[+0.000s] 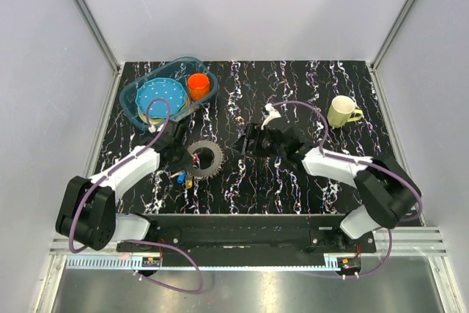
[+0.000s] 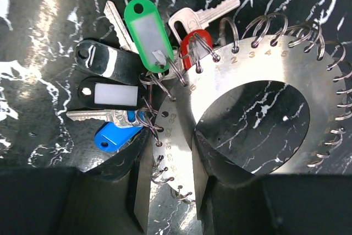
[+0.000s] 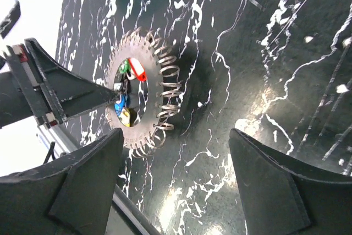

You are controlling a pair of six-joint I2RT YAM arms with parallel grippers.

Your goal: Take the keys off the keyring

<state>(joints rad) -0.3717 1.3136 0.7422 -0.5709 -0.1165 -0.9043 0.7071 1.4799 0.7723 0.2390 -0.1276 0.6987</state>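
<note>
The keyring is a flat silvery disc with a big hole, numbered holes and many small wire rings round its rim. It also shows in the right wrist view. The keys hang bunched at one spot with green, black, blue and red tags; they show small in the top view. My left gripper straddles the disc's band, one finger outside the rim, one inside the hole, shut on it. My right gripper is open and empty above bare table right of the disc.
A teal basin at the back left holds a blue dotted plate and an orange cup. A pale yellow mug stands at the back right. The left arm's fingers reach in from the left in the right wrist view.
</note>
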